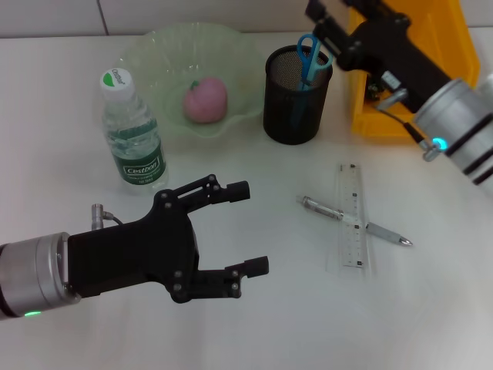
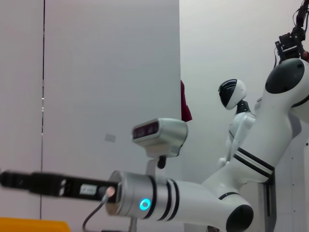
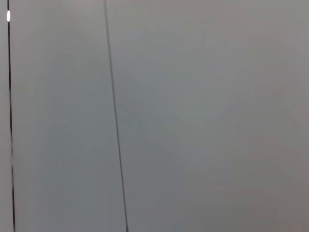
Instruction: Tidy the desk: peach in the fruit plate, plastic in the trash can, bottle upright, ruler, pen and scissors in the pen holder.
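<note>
The pink peach [image 1: 205, 100] lies in the pale green fruit plate [image 1: 154, 54]. Left of the plate, the water bottle [image 1: 132, 131] stands upright. Blue scissors [image 1: 311, 55] stick out of the black mesh pen holder [image 1: 297, 96]. On the table to the right, a silver pen [image 1: 339, 213] lies across the clear ruler [image 1: 352, 231]. My left gripper [image 1: 250, 229] is open and empty above the table, between the bottle and the ruler. Over the pen holder's far rim, my right gripper [image 1: 323, 27] sits close to the scissors' handles. The yellow trash can [image 1: 454, 35] stands behind that arm. Plastic is in view.
The left wrist view shows my right arm [image 2: 159, 200], my body and a wall, with a strip of the yellow bin [image 2: 29, 224]. The right wrist view shows only a plain wall. Bare white table lies in front of the ruler.
</note>
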Controlling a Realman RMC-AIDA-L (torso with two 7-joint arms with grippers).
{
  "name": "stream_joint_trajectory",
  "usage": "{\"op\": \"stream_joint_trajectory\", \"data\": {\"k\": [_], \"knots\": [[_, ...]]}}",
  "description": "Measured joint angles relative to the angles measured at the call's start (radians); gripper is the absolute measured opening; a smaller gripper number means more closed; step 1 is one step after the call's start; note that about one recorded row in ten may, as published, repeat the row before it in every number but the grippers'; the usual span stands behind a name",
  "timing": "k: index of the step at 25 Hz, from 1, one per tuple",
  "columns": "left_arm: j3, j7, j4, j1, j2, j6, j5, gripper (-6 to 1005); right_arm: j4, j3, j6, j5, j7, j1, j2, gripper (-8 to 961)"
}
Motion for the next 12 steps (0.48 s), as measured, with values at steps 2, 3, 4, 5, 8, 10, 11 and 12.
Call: {"op": "stream_joint_trajectory", "data": {"k": [2,3,4,5,8,10,11,12], "knots": [[-0.001,0.0,0.001,0.004,0.003,0.005,-0.001,873,-0.023,0.009,-0.075,-0.001,0.069,-0.025,-0.004,450],[-0.001,0.0,0.001,0.004,0.003,0.005,-0.001,873,-0.043,0.01,-0.104,-0.003,0.115,-0.035,-0.005,488],[-0.001,0.0,0.001,0.004,0.003,0.005,-0.001,873,-0.072,0.009,-0.138,-0.005,0.169,-0.045,-0.005,535],[-0.001,0.0,0.001,0.004,0.003,0.005,-0.001,873,-0.107,0.007,-0.175,-0.005,0.227,-0.056,-0.005,582],[-0.002,0.0,-0.001,0.008,0.004,0.006,-0.001,873,-0.212,-0.006,-0.293,-0.007,0.404,-0.083,-0.005,722],[-0.002,0.0,-0.002,0.009,0.003,0.007,-0.001,873,-0.337,-0.055,-0.361,-0.007,0.606,-0.099,-0.006,737],[-0.002,0.0,-0.002,0.009,0.003,0.007,-0.001,872,-0.427,-0.105,-0.377,-0.008,0.734,-0.11,-0.005,745],[-0.002,0.0,-0.002,0.009,0.003,0.007,-0.001,872,-0.502,-0.151,-0.384,-0.008,0.831,-0.121,-0.006,753]]}}
